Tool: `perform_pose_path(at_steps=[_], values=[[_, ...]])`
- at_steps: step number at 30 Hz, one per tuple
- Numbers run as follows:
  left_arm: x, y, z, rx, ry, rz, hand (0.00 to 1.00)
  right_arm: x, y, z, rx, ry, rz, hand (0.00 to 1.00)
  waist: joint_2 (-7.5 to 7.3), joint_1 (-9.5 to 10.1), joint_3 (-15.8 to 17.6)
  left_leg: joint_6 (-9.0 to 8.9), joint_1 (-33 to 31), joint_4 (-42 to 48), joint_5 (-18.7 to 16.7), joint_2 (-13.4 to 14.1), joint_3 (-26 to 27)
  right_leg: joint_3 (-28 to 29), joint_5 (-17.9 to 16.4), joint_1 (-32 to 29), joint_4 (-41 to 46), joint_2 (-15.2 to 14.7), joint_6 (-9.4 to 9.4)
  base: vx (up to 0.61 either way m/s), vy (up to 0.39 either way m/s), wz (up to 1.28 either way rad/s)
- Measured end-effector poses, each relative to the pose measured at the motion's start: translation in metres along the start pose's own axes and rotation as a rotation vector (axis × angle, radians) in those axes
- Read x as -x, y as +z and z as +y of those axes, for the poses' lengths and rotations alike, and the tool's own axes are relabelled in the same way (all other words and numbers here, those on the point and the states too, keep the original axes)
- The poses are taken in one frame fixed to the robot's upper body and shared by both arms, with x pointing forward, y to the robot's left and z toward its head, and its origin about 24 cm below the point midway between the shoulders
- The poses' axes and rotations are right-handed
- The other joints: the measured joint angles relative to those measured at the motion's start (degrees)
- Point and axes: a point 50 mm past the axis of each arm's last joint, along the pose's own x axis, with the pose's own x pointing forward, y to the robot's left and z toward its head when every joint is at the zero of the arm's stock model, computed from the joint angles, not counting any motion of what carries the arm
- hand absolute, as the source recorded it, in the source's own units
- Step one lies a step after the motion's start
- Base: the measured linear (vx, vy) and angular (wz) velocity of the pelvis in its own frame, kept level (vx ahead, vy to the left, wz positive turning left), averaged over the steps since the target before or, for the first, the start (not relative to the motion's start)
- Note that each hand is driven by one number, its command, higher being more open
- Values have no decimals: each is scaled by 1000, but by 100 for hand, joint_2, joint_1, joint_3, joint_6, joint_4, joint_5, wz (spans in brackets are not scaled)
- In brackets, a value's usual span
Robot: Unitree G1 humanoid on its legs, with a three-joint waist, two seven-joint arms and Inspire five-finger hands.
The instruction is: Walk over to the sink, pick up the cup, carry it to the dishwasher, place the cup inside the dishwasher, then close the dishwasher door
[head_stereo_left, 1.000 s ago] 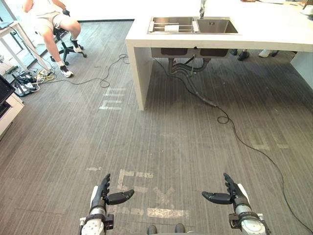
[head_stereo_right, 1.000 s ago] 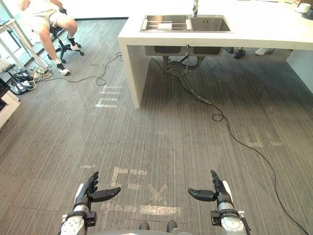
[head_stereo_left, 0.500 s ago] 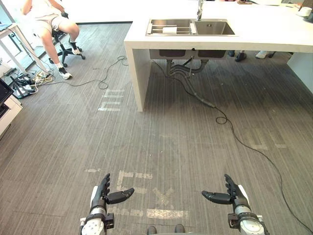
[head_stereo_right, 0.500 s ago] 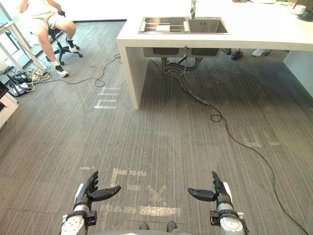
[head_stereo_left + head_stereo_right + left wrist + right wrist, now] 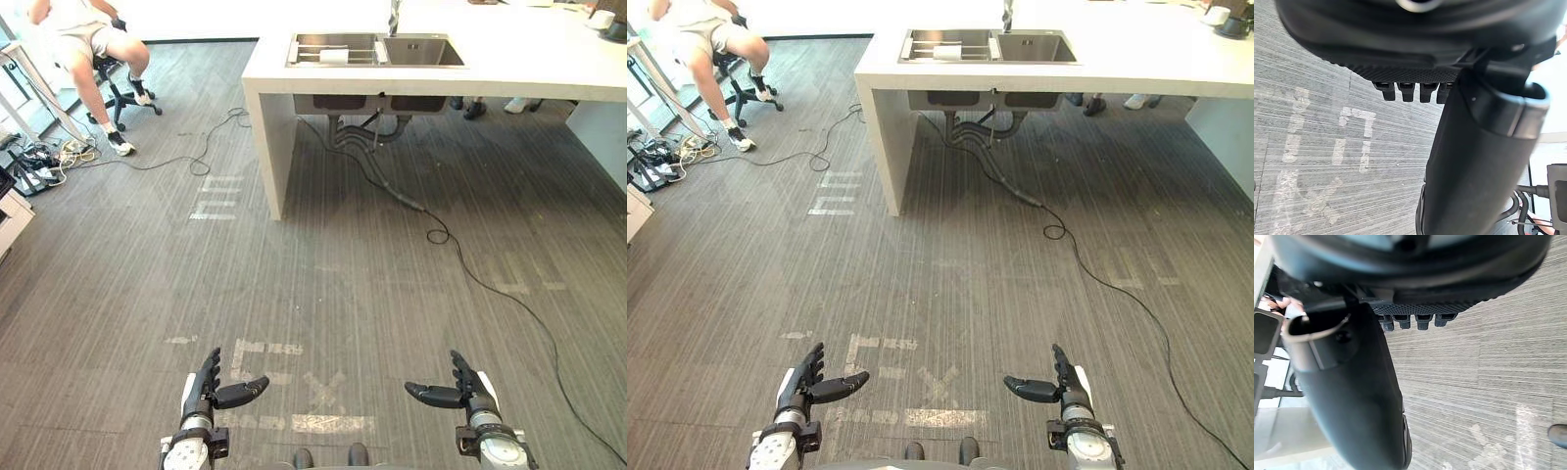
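The steel double sink (image 5: 377, 51) is set in a white counter (image 5: 529, 69) far ahead across the floor. A small white object (image 5: 334, 56) lies on a rack in the sink's left basin; it is too small to tell whether it is the cup. My left hand (image 5: 206, 388) and right hand (image 5: 470, 394) hang low over the floor near me, both open and holding nothing, thumbs pointing inward. The left wrist view shows straight fingers (image 5: 1405, 91) over bare floor, and the right wrist view shows the same fingers (image 5: 1415, 321).
A person sits on an office chair (image 5: 86, 39) at the far left beside a desk and tangled cables (image 5: 49, 157). A black cable (image 5: 480, 279) runs from under the sink across the floor on the right. Tape marks (image 5: 217, 196) lie by the counter's end panel (image 5: 266, 147). Shoes (image 5: 474, 108) show behind the counter.
The camera has shifted a little, so the counter and sink sit slightly further left in the picture. Both hands keep the same open pose.
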Motion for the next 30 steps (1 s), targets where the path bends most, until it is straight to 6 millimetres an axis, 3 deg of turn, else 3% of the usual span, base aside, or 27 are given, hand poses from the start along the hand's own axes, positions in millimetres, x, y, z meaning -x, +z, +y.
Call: perform_pose_path(at_steps=[5, 8, 10, 11, 13, 15, 20, 22, 24, 25, 26, 27, 28, 29, 30], values=[[2, -3, 0, 12, 5, 9, 100, -2, 0, 10, -24, 15, 12, 100, 3, 49, -3, 74, -196, 482, -363, 39, 166, 165, -29, -34, 19, 14, 44, 67, 40, -19], [2, 6, -5, 39, -3, -30, 100, -5, 4, 10, -29, 10, 6, 100, 44, 109, 26, 164, -316, 814, -599, 66, 222, 242, -419, -345, 738, 17, 173, 70, 83, -14], [2, 13, -9, 52, -10, -62, 100, -5, 5, 6, -42, -12, 3, 100, 58, 113, 61, 264, -219, 1056, -803, 34, 227, 217, -994, -822, 2186, -47, 401, 34, 102, 5], [1, 15, -9, 53, -10, -68, 100, -5, 5, 5, -44, -19, 2, 100, 58, 116, 85, 293, -152, 1094, -845, 15, 228, 186, -1093, -973, 2644, -80, 437, 32, 114, 12], [1, 17, -8, 52, 6, -76, 100, -5, 7, 4, -45, -28, -9, 100, 23, 80, 219, 378, 178, 1150, -1055, -99, 195, -117, -1278, -1531, 4368, -336, 361, 39, 111, 14], [2, 16, -6, 51, 17, -74, 100, -3, 7, 2, -43, -30, -16, 100, 24, 38, 229, 385, 314, 1153, -1185, -196, 99, -446, -1480, -1800, 4707, -599, 342, 64, 84, 18], [-4, 29, -6, 56, 34, -115, 100, -9, 19, 2, -41, -29, -50, 100, 31, -46, 407, 349, 601, 952, -1209, -95, -126, -964, -1378, -2017, 3135, -535, 356, 285, 22, 23], [-8, 37, -7, 58, 47, -140, 100, -14, 30, 1, -38, -32, -80, 100, -10, -69, 455, 122, 800, 792, -1337, -52, -266, -981, -637, -2115, 2257, -370, 162, 428, -95, 31], [-8, 37, -7, 58, 48, -141, 100, -13, 29, 0, -36, -34, -78, 100, -100, -139, 425, -173, 1059, 803, -1523, -67, -443, -1001, 81, -2009, 2214, -390, -166, 416, -161, 38], [-8, 35, -10, 68, 48, -132, 100, -14, 30, -1, -32, -36, -76, 100, 14, -157, 381, -264, 1092, 931, -1597, 76, -516, -1097, 18, -1960, 2318, -316, -193, 481, -206, 32], [-7, 35, -10, 70, 51, -132, 100, -15, 32, -1, -33, -34, -84, 100, 83, -173, 343, -298, 930, 1320, -1617, 201, -590, -1174, -42, -1802, 2133, -191, -246, 488, -224, 22], [-8, 36, -11, 74, 50, -134, 100, -15, 33, 0, -33, -31, -85, 100, 169, -170, 339, -325, 557, 2237, -1616, 384, -588, -1263, -11, -1471, 1735, 28, -317, 595, -274, 22], [-8, 36, -12, 77, 48, -136, 100, -15, 33, 1, -31, -26, -87, 100, 217, -155, 342, -416, 56, 3556, -1359, 589, -562, -1328, 20, -995, 1259, 270, -418, 498, -241, 19], [-8, 36, -12, 77, 48, -135, 100, -15, 32, 2, -29, -22, -84, 100, 225, -131, 355, -438, -171, 4199, -1256, 701, -549, -1342, 21, -735, 1052, 371, -470, 481, -221, 10], [-8, 36, -12, 77, 45, -135, 100, -14, 31, 4, -25, -13, -82, 100, 229, -55, 403, -398, -558, 5404, -1267, 1007, -379, -1325, -23, -249, 774, 562, -559, 442, -197, -13]])
